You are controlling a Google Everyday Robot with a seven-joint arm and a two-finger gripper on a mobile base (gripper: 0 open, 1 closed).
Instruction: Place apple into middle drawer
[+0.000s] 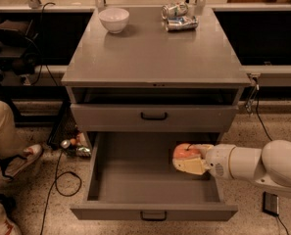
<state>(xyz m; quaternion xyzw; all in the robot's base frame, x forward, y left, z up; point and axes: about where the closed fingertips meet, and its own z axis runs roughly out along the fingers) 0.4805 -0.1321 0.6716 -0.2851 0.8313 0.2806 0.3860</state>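
The apple (185,151), red-orange with a paler patch, is held in my gripper (188,159), which is shut on it. My white arm reaches in from the right. The gripper holds the apple low inside the right part of the middle drawer (135,180), just above its floor. That drawer is a wide grey box, pulled fully out, with a low front panel and a small dark handle (153,215). Nothing else shows inside it.
Above it is a taller-fronted grey drawer with a black handle (154,116), nearly closed. On the cabinet top stand a white bowl (114,19) and two crushed silver cans (179,16). A person's leg and shoe (12,155), cables and cans lie on the floor at left.
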